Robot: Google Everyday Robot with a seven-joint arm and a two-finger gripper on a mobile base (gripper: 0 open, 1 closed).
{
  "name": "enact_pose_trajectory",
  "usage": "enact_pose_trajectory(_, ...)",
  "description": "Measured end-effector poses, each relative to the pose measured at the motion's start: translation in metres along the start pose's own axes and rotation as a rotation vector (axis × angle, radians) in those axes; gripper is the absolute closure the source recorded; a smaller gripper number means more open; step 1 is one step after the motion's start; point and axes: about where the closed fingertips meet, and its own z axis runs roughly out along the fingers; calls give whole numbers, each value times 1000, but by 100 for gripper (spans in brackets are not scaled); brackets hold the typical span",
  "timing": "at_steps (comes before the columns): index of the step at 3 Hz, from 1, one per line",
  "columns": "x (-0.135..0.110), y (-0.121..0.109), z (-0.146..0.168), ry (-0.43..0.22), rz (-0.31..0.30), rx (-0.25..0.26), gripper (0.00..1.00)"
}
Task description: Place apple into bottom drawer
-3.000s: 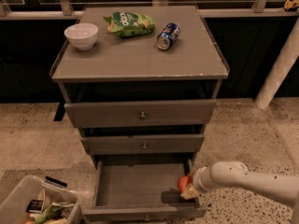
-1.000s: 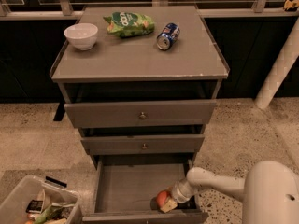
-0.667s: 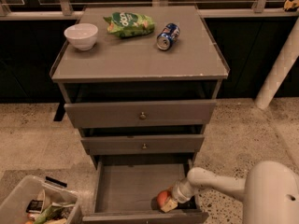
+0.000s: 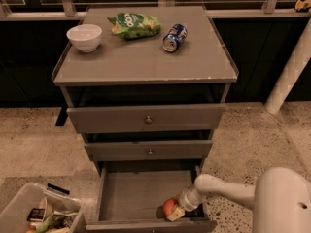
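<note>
Camera view | apple (image 4: 168, 206) against end effector (image 4: 175, 212) tip, in bottom drawer (image 4: 131, 193) | grip: can't tell

1. We count three drawers: the top drawer (image 4: 146, 119), the middle drawer (image 4: 149, 150) and the bottom drawer (image 4: 131, 193), which stands open.
2. We count one apple (image 4: 169, 207), lying in the bottom drawer.
3. We see one claw (image 4: 176, 211), down in the bottom drawer right beside the apple.
4. On the counter (image 4: 141, 59) we count one white bowl (image 4: 84, 37), one green snack bag (image 4: 134, 24) and one blue can (image 4: 174, 37).
5. We count one clear bin (image 4: 19, 208) on the floor.
</note>
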Motion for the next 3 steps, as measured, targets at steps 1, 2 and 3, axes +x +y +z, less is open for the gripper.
enact_pose_trajectory(1,0,0,0,0,0,0,11)
enact_pose_trajectory(2,0,0,0,0,0,0,0)
enact_pose_trajectory(3,0,0,0,0,0,0,0)
